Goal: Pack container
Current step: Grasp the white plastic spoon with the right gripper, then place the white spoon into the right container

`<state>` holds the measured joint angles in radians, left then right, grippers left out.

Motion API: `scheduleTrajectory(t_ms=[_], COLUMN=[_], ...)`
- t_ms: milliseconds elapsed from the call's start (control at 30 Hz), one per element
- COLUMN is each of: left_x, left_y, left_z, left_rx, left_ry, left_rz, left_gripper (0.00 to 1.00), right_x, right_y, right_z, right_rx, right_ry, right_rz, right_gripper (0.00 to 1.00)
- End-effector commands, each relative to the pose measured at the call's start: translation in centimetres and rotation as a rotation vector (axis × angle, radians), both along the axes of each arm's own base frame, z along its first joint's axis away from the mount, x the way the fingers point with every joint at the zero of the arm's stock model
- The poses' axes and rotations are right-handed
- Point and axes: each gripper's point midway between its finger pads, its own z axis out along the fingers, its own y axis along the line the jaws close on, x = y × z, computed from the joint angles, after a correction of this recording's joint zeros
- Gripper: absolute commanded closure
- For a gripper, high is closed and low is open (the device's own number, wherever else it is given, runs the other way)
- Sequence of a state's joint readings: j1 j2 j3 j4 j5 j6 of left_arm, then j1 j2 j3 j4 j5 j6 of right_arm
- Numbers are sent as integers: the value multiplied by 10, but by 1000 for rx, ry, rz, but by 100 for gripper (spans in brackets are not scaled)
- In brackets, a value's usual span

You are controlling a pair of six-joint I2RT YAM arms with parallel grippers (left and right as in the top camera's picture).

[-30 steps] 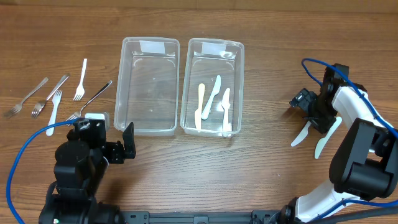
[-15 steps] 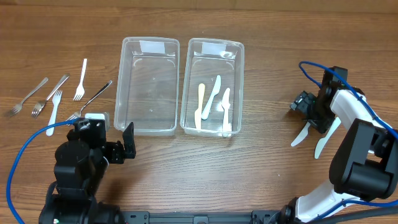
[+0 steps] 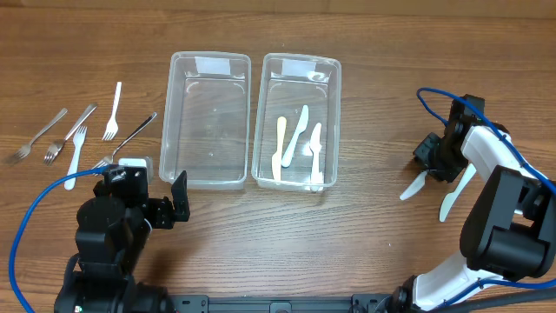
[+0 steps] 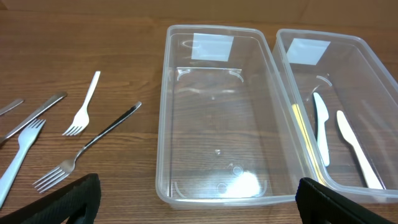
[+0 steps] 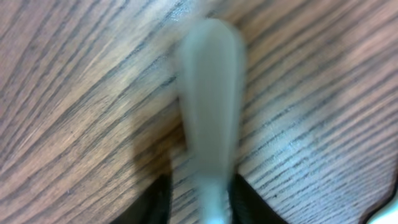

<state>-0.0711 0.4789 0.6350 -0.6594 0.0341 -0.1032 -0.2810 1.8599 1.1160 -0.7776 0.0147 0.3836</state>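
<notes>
From overhead, an empty clear rectangular plastic container (image 3: 208, 122) and a second clear plastic container (image 3: 326, 104) stand side by side, walls touching, on the brown wooden surface (image 3: 365, 217). The second one holds white plastic cutlery (image 3: 295, 143), three pieces lying side by side. Loose metal and white plastic forks (image 3: 76, 139) lie well apart to the left. The left gripper (image 3: 174, 207) hangs near the empty container's front corner, mostly hidden by its own arm. At the far right, the right gripper (image 3: 427, 165) meets the upper end of a slanted white plastic utensil (image 3: 412, 187). A second white plastic utensil (image 3: 456, 193) lies just beside it, its top hidden under the arm. In the left wrist view the left gripper (image 4: 205, 210) is spread wide with nothing in it, only its dark fingertips (image 4: 68, 205) showing at the bottom corners. The empty clear rectangular plastic container (image 4: 214, 124) fills the middle, and the second clear plastic container (image 4: 367, 81) is cut off at the right with the white plastic cutlery (image 4: 320, 127) inside. The forks (image 4: 84, 112) lie to the left, some cropped by the edge. In the right wrist view the right gripper (image 5: 202, 200) is closing round the white plastic utensil (image 5: 211, 93), whose rounded end points away over the wood grain. It is too blurred to tell what kind it is, and whether it touches the surface cannot be seen.
</notes>
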Motion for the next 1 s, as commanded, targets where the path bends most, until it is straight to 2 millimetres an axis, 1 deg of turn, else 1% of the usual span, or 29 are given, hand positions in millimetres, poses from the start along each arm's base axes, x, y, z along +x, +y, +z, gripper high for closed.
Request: scheduleTrajectory(t_ms=[0, 100, 167, 233, 300, 333, 400, 433, 467, 500, 533, 600, 633, 667, 700, 733, 767, 800, 833, 867, 900, 967], left_x=[1, 1, 1, 1, 1, 1, 1, 1, 1, 1, 1, 1, 1, 1, 1, 1, 1, 1, 1, 1, 1, 1], left_y=[-1, -1, -1, -1, -1, -1, -1, -1, -1, -1, -1, -1, -1, -1, -1, -1, -1, -1, -1, -1, -1, -1], left_z=[10, 10, 10, 10, 11, 11, 11, 11, 11, 11, 11, 11, 11, 11, 11, 11, 11, 11, 11, 11, 11, 11], left_rx=[-23, -23, -23, -23, -23, -23, -23, -23, -23, -23, -23, -23, -23, -23, -23, -23, -23, -23, -23, -23, -23, -23], left_ry=[-20, -20, -20, -21, -22, -23, -24, -24, -24, -24, -24, -25, -24, -24, -24, -23, -24, -24, -24, -23, -23, -23], left_rz=[1, 1, 1, 1, 1, 1, 1, 1, 1, 1, 1, 1, 1, 1, 0, 1, 0, 0, 0, 0, 0, 0], left_gripper=[0, 0, 0, 0, 0, 0, 0, 0, 0, 0, 0, 0, 0, 0, 0, 0, 0, 0, 0, 0, 0, 0], right_x=[-5, -5, -5, -6, -7, -7, -6, -4, -2, 3, 10, 31, 41, 48, 57, 62, 66, 66, 66, 65, 62, 58], right_y=[3, 3, 3, 3, 3, 3, 3, 3, 2, 2, 4, 15, 27, 38, 58, 79, 104, 125, 150, 181, 210, 249], right_z=[-4, -4, -4, -4, -4, -4, -1, 3, 8, 19, 35, 83, 110, 132, 167, 192, 213, 225, 237, 243, 245, 235], right_rx=[13, 13, 13, 14, 15, 15, 15, 15, 15, 11, 3, -26, -42, -54, -76, -87, -91, -89, -89, -81, -64, -36], right_ry=[12, 12, 13, 15, 19, 19, 20, 19, 17, 6, -19, -112, -170, -216, -287, -341, -382, -404, -430, -459, -477, -474], right_rz=[-1, -1, -1, -1, -1, -1, -1, -1, 0, 3, 14, 69, 117, 155, 213, 277, 343, 395, 457, 531, 589, 646], right_gripper=[76, 78, 84, 86, 94, 95, 96, 96, 96, 96, 96, 96, 96, 96, 96, 96, 96, 96, 96, 96, 96, 96])
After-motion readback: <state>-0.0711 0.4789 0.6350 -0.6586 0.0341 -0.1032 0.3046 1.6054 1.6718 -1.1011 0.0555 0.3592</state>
